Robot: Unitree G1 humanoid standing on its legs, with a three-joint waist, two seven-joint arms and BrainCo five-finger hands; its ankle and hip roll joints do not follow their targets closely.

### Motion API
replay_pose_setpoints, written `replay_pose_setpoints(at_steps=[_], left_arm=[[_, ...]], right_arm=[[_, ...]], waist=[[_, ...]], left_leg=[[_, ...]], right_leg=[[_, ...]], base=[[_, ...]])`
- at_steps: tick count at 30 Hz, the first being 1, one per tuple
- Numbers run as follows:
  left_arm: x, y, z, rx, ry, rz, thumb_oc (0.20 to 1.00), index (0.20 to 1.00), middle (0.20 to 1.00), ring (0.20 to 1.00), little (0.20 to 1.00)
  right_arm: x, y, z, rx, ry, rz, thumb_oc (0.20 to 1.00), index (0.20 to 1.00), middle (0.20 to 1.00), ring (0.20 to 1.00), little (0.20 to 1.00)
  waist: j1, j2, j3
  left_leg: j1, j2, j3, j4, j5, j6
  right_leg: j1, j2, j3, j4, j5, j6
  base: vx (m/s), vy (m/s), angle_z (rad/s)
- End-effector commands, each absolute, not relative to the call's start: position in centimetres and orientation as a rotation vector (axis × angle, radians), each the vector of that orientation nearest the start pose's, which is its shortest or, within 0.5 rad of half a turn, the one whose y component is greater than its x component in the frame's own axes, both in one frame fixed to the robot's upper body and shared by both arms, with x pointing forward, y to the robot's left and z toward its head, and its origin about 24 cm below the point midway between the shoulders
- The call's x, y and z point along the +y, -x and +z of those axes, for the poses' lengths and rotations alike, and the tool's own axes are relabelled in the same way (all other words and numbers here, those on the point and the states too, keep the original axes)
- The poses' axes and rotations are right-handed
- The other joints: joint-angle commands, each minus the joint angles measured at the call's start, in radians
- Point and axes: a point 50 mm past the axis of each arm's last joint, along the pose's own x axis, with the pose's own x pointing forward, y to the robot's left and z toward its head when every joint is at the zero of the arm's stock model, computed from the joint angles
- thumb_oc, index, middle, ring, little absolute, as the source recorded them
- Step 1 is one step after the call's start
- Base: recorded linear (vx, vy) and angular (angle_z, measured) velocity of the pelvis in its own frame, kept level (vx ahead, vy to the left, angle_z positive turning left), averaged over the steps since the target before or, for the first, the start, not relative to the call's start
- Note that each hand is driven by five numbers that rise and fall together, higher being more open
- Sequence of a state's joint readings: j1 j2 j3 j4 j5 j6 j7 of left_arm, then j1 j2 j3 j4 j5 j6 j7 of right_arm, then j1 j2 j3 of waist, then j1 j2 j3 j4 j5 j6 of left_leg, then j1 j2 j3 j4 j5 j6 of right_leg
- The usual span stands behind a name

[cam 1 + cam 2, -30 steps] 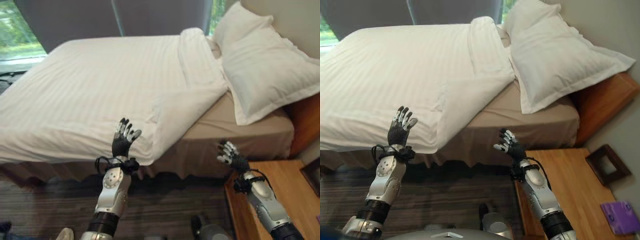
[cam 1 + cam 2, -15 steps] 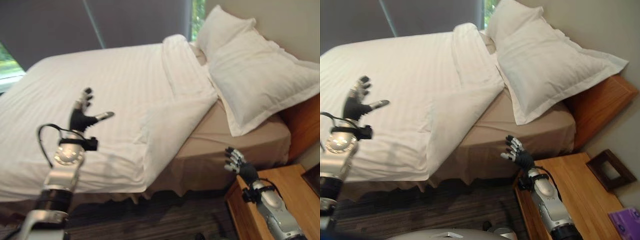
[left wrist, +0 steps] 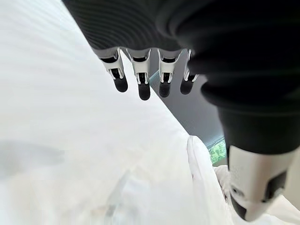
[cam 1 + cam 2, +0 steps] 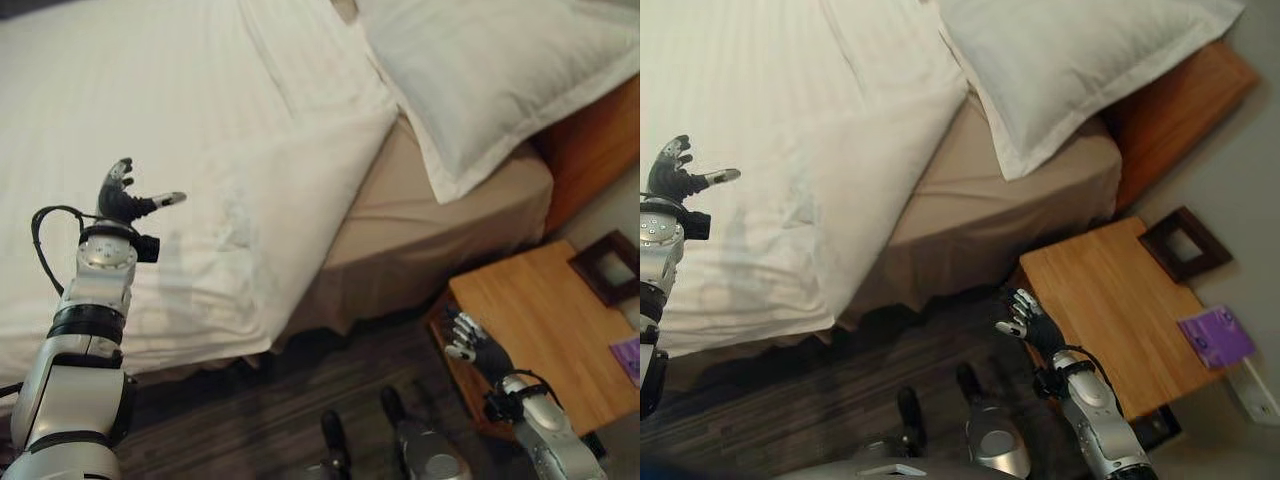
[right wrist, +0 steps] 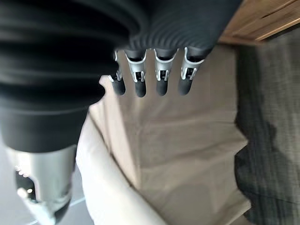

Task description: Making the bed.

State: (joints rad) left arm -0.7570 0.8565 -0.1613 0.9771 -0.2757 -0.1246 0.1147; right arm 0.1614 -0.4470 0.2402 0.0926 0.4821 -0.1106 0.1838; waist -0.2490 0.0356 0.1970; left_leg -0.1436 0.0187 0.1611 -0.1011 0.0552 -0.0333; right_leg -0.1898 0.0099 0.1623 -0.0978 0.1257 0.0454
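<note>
A white striped duvet [image 4: 170,120] covers most of the bed, its near corner folded back so the beige sheet [image 4: 420,215] shows beside it. A large white pillow [image 4: 500,70] lies at the head of the bed. My left hand [image 4: 122,200] hovers over the duvet near its front edge, fingers spread and thumb out, holding nothing. In the left wrist view its fingers [image 3: 140,77] hang straight above the white cloth. My right hand [image 4: 1030,322] is low, in front of the bedside table, fingers relaxed and empty.
A wooden bedside table [image 4: 1110,300] stands to the right of the bed, with a dark frame [image 4: 1185,245] and a purple item [image 4: 1215,335] on it. The wooden headboard [image 4: 1180,100] rises behind the pillow. Dark wood flooring lies below the bed's skirt.
The camera has tilted down and toward the bed's near side. My left hand stays raised over the duvet; my right hand has dropped lower beside the bedside table.
</note>
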Motion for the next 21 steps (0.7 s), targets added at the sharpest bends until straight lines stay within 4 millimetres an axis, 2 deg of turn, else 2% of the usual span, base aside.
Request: replay_pose_setpoints(at_steps=[1,4,9,15,18,21], left_arm=[[36.0,-35.2,21.4,-0.180,-0.435,0.512,1.000,1.000,1.000,1.000,1.000],[35.4,-35.6,22.0,-0.212,-0.380,0.501,1.000,1.000,1.000,1.000,1.000],[34.8,-36.1,22.6,-0.222,-0.386,0.484,1.000,1.000,1.000,1.000,1.000],[34.7,-36.4,23.0,-0.215,-0.375,0.490,1.000,1.000,1.000,1.000,1.000],[34.9,-36.4,23.0,-0.204,-0.370,0.498,1.000,1.000,1.000,1.000,1.000],[34.9,-36.6,22.1,-0.152,-0.390,0.497,1.000,1.000,1.000,1.000,1.000]], right_arm=[[-17.7,-22.1,2.2,0.087,-0.084,0.377,1.000,1.000,1.000,1.000,1.000],[-17.4,-22.4,2.7,0.072,-0.055,0.401,1.000,1.000,1.000,1.000,1.000],[-17.5,-22.8,3.2,0.049,-0.042,0.402,1.000,1.000,1.000,1.000,1.000],[-18.5,-22.9,3.8,0.033,-0.003,0.390,1.000,1.000,1.000,1.000,1.000],[-18.6,-23.0,4.0,0.028,-0.014,0.386,1.000,1.000,1.000,1.000,1.000],[-18.7,-23.3,4.5,0.010,0.000,0.391,1.000,1.000,1.000,1.000,1.000]], waist=[[0.017,-0.011,-0.013],[0.015,-0.007,-0.003],[0.007,0.002,0.010],[-0.014,0.009,0.048],[-0.020,0.009,0.059],[-0.039,0.015,0.097]], left_leg=[[0.042,0.028,-0.007,0.014,0.029,-0.047],[0.031,0.029,0.000,0.014,0.029,-0.049],[0.019,0.029,0.007,0.014,0.030,-0.051],[-0.009,0.034,0.012,0.014,0.033,-0.056],[-0.024,0.036,0.019,0.014,0.035,-0.059],[-0.064,0.040,0.036,0.014,0.037,-0.065]], right_leg=[[0.004,-0.031,-0.011,0.011,0.007,0.087],[-0.008,-0.032,-0.006,0.011,0.012,0.089],[-0.025,-0.030,0.003,0.011,0.014,0.091],[-0.061,-0.022,0.012,0.011,0.019,0.089],[-0.077,-0.019,0.014,0.011,0.023,0.090],[-0.125,-0.014,0.028,0.011,0.036,0.095]], base=[[-0.01,0.023,-0.11],[0.02,0.002,-0.09],[0.01,0.001,-0.05],[0.01,-0.003,-0.01],[-0.01,-0.015,-0.04],[-0.01,-0.009,-0.15]])
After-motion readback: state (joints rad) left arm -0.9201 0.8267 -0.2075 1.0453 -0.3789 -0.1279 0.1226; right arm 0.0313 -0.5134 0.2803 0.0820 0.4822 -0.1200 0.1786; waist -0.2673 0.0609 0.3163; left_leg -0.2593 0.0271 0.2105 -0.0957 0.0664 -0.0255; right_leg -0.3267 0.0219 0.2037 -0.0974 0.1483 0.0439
